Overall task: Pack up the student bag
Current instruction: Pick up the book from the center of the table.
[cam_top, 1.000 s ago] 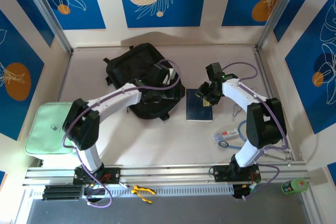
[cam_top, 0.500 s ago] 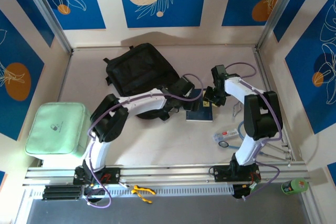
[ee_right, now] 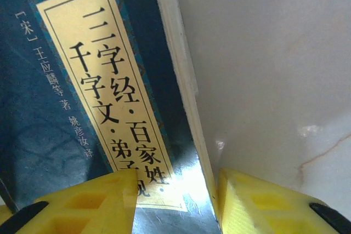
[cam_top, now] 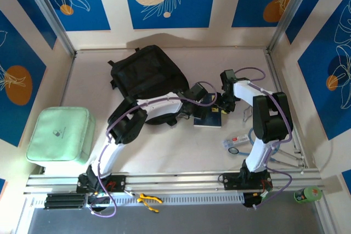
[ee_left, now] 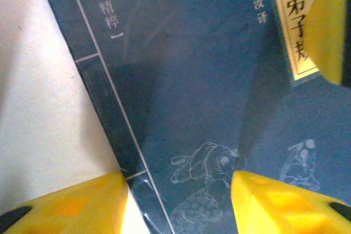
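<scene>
Left gripper (cam_top: pixel 201 95) hangs over the spine edge of the book (cam_top: pixel 209 115), jaws apart, grasping nothing; right gripper (cam_top: pixel 222 102) straddles its page edge, likewise released. We see the bag (cam_top: pixel 143 73) lying just left of the left gripper, partly under that arm, apart from the right gripper.
</scene>
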